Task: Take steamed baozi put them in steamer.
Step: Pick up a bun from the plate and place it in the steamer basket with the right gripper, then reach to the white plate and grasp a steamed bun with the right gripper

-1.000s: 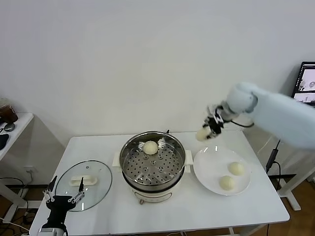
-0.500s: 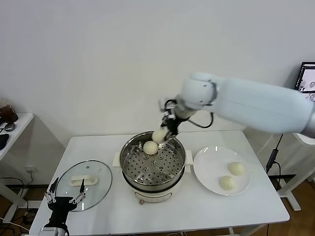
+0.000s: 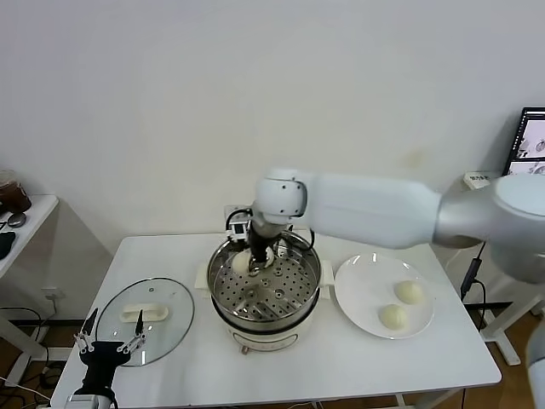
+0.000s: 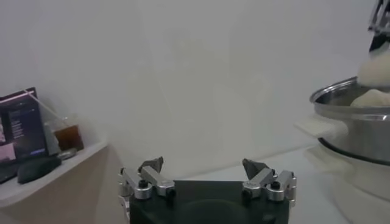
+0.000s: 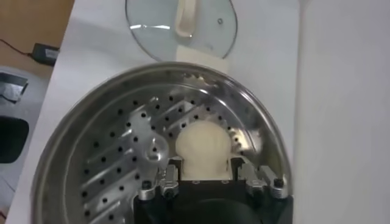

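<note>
The right gripper (image 3: 253, 258), jaws closed on a baozi (image 5: 203, 145), is over the steamer's (image 3: 305, 294) perforated tray around eleven o'clock, another seemingly behind it, two wait on the white plate (image 3: 361, 288) at three o'clock, and the left gripper (image 3: 109, 342) hangs wide open near the glass lid (image 3: 174, 311).

The white tabletop (image 3: 341, 366) holds three things: a glass lid (image 3: 145, 317) at the left, the steamer (image 3: 264, 294) in the middle, a white plate (image 3: 364, 298) at the right.
</note>
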Controlling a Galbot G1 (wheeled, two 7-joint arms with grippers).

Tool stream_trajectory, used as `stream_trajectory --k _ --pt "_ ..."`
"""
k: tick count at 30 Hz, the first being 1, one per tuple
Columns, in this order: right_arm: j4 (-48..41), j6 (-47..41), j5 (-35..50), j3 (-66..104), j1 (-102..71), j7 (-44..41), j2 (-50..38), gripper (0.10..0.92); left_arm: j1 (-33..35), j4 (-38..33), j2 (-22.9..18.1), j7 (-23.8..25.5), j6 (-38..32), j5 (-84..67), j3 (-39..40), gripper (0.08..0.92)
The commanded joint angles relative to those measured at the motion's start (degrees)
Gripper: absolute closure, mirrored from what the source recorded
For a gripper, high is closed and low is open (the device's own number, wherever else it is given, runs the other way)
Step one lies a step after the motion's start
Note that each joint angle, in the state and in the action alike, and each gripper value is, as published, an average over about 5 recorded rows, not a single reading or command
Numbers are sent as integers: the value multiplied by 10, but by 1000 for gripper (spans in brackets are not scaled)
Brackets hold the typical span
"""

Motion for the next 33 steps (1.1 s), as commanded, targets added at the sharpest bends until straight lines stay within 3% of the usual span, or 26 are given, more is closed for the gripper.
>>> stream_trajectory --k 1,11,18,23,27,33 --pt "-47 -12 -24 0 -44 10 46 533 0 -1 -1 0 0 0 -1 177" --pt "-53 -12 -21 12 -56 5 49 503 2 -4 -3 0 0 0 1 177" --pt "-9 -11 -19 23 -18 -41 3 313 2 -6 -2 1 1 0 1 177" --pt "67 7 -34 29 50 -111 -83 212 -4 -10 1 3 7 1 5 177" --pt "134 57 -84 14 105 -182 -189 203 -10 -11 4 4 12 2 9 177" --pt "205 186 -224 12 122 -283 -366 203 -16 -13 8 6 16 3 16 177"
